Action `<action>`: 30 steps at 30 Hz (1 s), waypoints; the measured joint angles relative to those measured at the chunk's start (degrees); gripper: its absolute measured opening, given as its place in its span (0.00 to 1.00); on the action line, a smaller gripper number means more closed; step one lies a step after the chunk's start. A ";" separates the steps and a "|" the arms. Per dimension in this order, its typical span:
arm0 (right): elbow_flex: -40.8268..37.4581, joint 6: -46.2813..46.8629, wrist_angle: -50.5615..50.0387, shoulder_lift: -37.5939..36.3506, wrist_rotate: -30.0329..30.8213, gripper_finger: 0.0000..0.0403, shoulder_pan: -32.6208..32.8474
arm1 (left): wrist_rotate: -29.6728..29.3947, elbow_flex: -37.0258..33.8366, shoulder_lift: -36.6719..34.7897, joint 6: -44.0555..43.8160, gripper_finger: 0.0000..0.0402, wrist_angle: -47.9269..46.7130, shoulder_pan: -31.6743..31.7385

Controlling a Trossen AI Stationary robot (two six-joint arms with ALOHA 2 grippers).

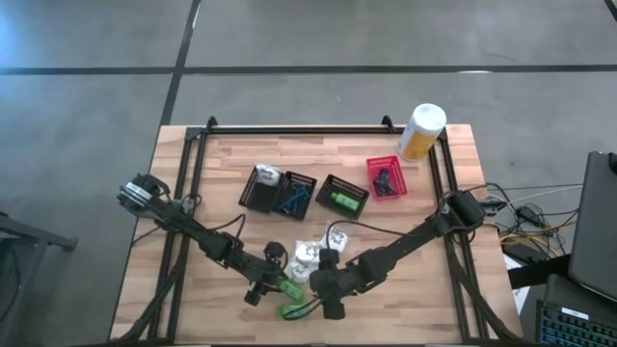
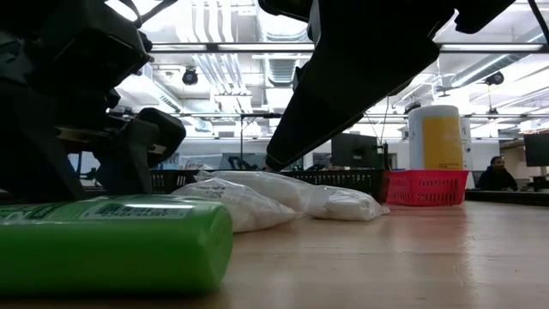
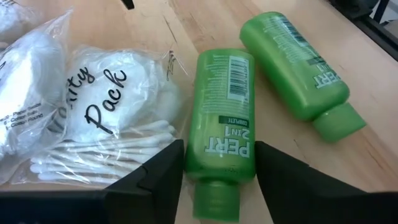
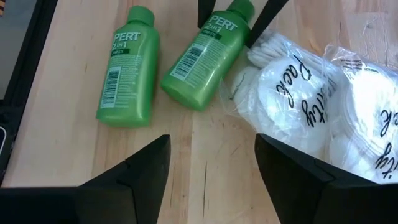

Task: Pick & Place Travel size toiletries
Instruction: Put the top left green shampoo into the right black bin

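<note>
1. Green shampoo bottles, two of them, lie flat near the 6 o'clock edge of the wooden tabletop (image 1: 193, 193): one bottle (image 3: 222, 130) sits right between the left hand's (image 3: 219, 168) spread fingers, cap end toward the wrist, so that hand looks lined up to take it across its narrow width.
2. Second bottle (image 3: 298, 65) lies just beside the first, apart from it and angled, leaving room for a finger to slide between.
3. White clear-wrapped vanity packs (image 4: 292, 93) with cotton swabs lie in a loose heap at about 6 o'clock, touching one another; the nearest pack touches the gripped-for bottle's side, which could drag when it lifts.
4. Right hand (image 4: 211, 168) hovers over bare wood between the bottles and the packs, fingers apart and holding nothing; I judge it is choosing a pack.
5. Three black mesh baskets (image 1: 289, 193) and a red basket (image 1: 386, 178) sit in a row toward 12 o'clock, some already holding items, which suggests sorting by kind.
6. White-and-yellow canister (image 1: 421, 130) stands upright at about 1 o'clock, clear of the work.
</note>
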 joint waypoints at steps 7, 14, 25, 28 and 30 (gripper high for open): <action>0.00 0.00 0.00 0.00 0.00 0.61 0.00 | 0.00 0.04 0.85 -1.33 0.43 0.74 0.02; 0.00 -0.52 0.11 0.00 1.49 0.62 0.04 | -0.02 -0.06 -1.95 -1.73 0.42 -3.50 -0.06; 0.07 -1.54 0.15 -0.46 1.79 0.54 0.04 | -4.03 -0.15 -12.93 -3.85 0.41 -13.86 -1.76; 0.09 -1.64 -0.91 -1.35 3.19 0.53 0.06 | -8.42 -0.15 -16.32 -2.97 0.40 -16.37 -2.63; 0.11 -1.89 -2.08 -2.65 5.09 0.53 0.04 | -11.66 -0.15 -18.50 -2.69 0.37 -17.98 -2.97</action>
